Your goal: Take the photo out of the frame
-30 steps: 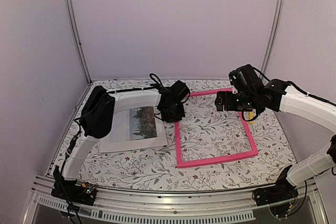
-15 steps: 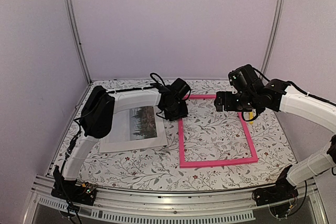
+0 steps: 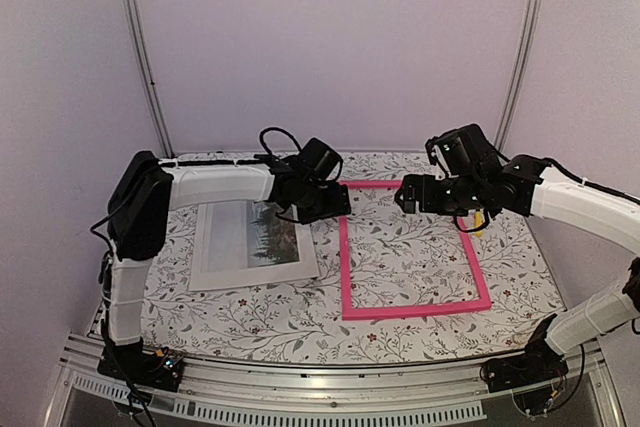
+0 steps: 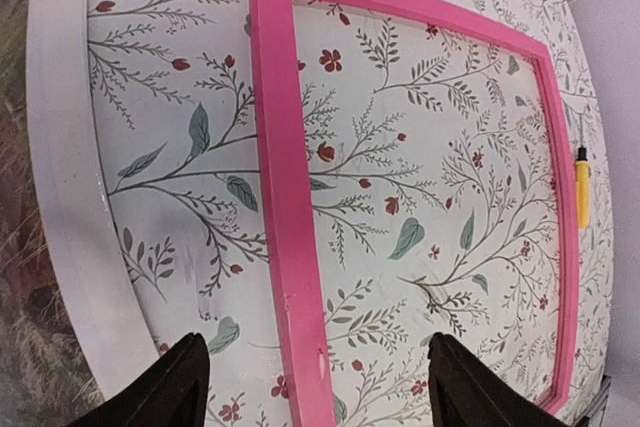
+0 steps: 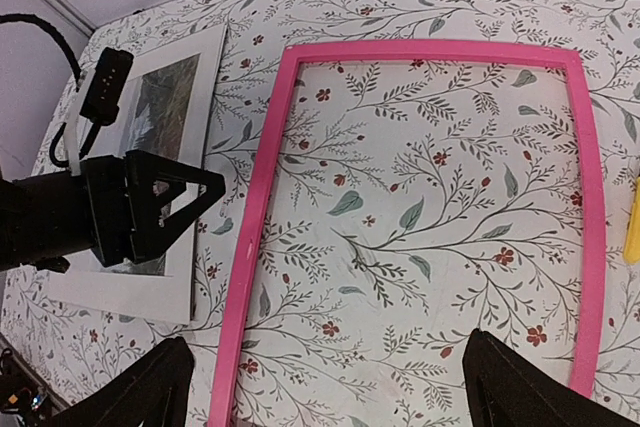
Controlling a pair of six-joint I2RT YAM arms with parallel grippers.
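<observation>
The frame [image 3: 345, 267] is an empty pink rectangle lying flat on the flowered table right of centre. The photo [image 3: 255, 245], a white-margined print of trees, lies flat to its left, apart from the frame. My left gripper [image 3: 330, 205] hovers open over the frame's left bar [image 4: 290, 197], near its far corner, with nothing between its fingers. The photo's white margin [image 4: 70, 197] shows at the left of that view. My right gripper [image 3: 408, 195] hangs open above the frame's far side, holding nothing. In the right wrist view I see most of the frame [image 5: 255, 217], the photo [image 5: 170, 127] and the left gripper [image 5: 150, 202].
A small yellow tool [image 3: 478, 222] lies just outside the frame's right bar, also seen as a yellow tool [image 4: 582, 192] from the left wrist. Metal posts and pale walls close in the back and sides. The table's front rail [image 3: 320, 372] runs along the near edge.
My left gripper has opened and let go of the frame's left bar, and it has lifted. The frame straightened, then lay still. The right gripper drifted slightly left.
</observation>
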